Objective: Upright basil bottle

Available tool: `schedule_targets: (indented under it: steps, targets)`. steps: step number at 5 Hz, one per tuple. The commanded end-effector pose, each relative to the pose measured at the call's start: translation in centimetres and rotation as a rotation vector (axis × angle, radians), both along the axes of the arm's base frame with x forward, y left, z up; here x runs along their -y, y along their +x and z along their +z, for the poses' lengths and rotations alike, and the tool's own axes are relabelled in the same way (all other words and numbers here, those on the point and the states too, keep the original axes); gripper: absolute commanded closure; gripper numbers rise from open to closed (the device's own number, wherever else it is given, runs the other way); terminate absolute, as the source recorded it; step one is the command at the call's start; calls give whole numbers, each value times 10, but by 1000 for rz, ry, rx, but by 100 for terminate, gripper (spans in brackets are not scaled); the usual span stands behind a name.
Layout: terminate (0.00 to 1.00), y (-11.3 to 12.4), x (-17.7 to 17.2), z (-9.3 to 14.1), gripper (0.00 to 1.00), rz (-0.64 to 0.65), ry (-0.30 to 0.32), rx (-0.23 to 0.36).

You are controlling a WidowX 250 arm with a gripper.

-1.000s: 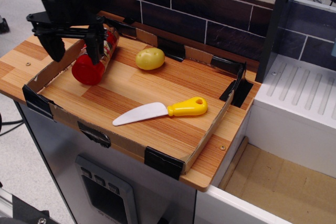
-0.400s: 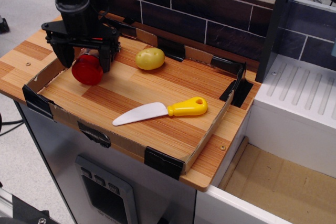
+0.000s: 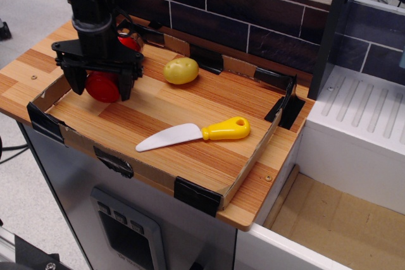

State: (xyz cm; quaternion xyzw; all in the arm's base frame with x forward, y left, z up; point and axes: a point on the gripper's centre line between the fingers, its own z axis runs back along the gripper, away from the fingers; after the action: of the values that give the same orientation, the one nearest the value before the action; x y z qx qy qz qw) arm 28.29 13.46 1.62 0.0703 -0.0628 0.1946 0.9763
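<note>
The basil bottle (image 3: 102, 86) lies on its side at the back left of the tray, its wide red cap facing the front left. Most of its body is hidden behind the gripper; a bit of red label (image 3: 131, 43) shows behind. My black gripper (image 3: 102, 92) has come down over the cap end. Its two fingers (image 3: 77, 81) stand on either side of the cap with a small gap, so it is open around the bottle. The fingertips are close to the tray floor.
A yellow potato (image 3: 181, 70) lies just right of the bottle. A toy knife (image 3: 193, 134) with a white blade and yellow handle lies mid-tray. The tray's low cardboard wall (image 3: 47, 96) runs close on the left. A dark brick wall (image 3: 253, 11) is behind, a white drainer (image 3: 361, 105) at right.
The gripper has moved right and down, from left of the bottle to straddling its red cap. The bottle has not visibly moved.
</note>
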Motion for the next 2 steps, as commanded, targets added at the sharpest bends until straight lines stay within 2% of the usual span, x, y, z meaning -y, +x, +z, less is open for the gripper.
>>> schedule_targets:
  steps: [1, 2]
  targets:
    - [0, 10, -5, 2, 0, -20, 18, 15]
    - [0, 11, -7, 1, 100, -29, 31, 16]
